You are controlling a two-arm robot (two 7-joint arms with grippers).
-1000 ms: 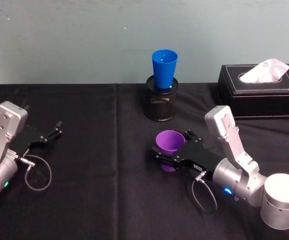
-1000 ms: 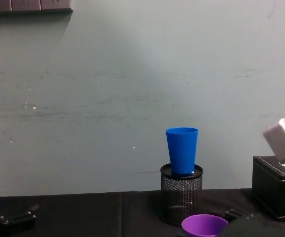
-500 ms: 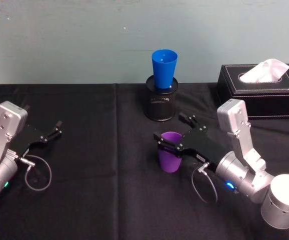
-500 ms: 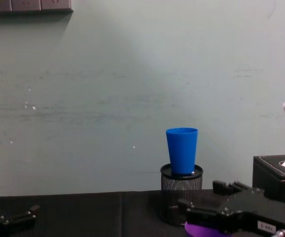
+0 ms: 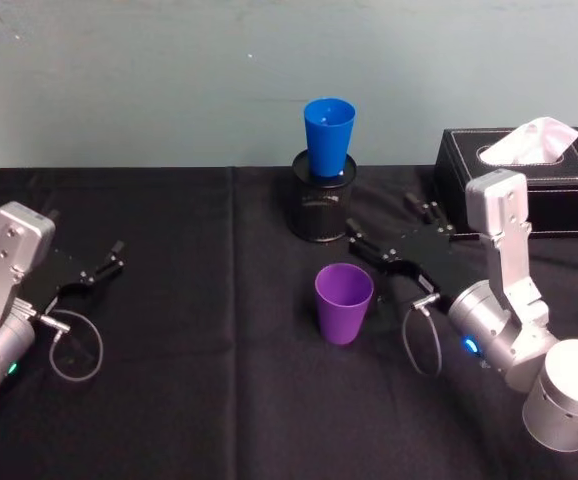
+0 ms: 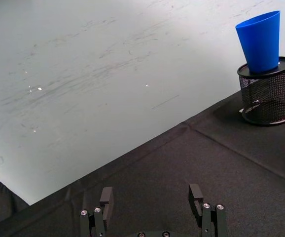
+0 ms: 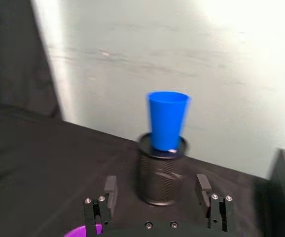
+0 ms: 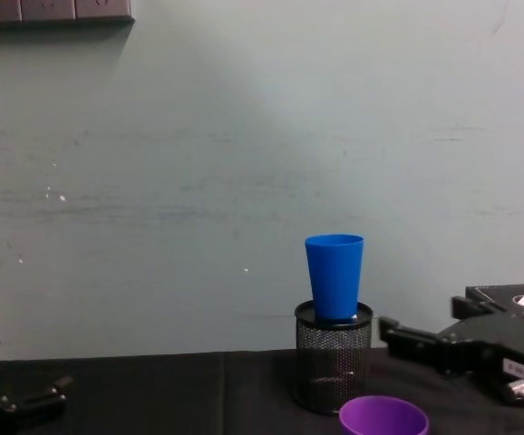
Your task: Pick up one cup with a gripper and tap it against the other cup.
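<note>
The purple cup (image 5: 343, 303) stands upright on the black cloth with nothing holding it; its rim also shows in the chest view (image 8: 383, 417) and as a sliver in the right wrist view (image 7: 83, 230). My right gripper (image 5: 381, 220) is open, lifted just right of and behind that cup, with empty fingers (image 7: 156, 190) facing the blue cup (image 7: 167, 120). The blue cup (image 5: 328, 137) sits upright on the flat closed end of an upturned black mesh pen holder (image 5: 321, 208) at the back centre. My left gripper (image 5: 109, 262) rests open at the far left.
A black tissue box (image 5: 529, 180) with a white tissue stands at the back right, close behind the right arm. The pale wall runs right behind the pen holder (image 8: 333, 358). Bare black cloth (image 5: 199, 330) lies between the two arms.
My right gripper has let go of the purple cup and drawn back up and to the right. The cup, tilted in the gripper a second ago, now stands upright on the cloth.
</note>
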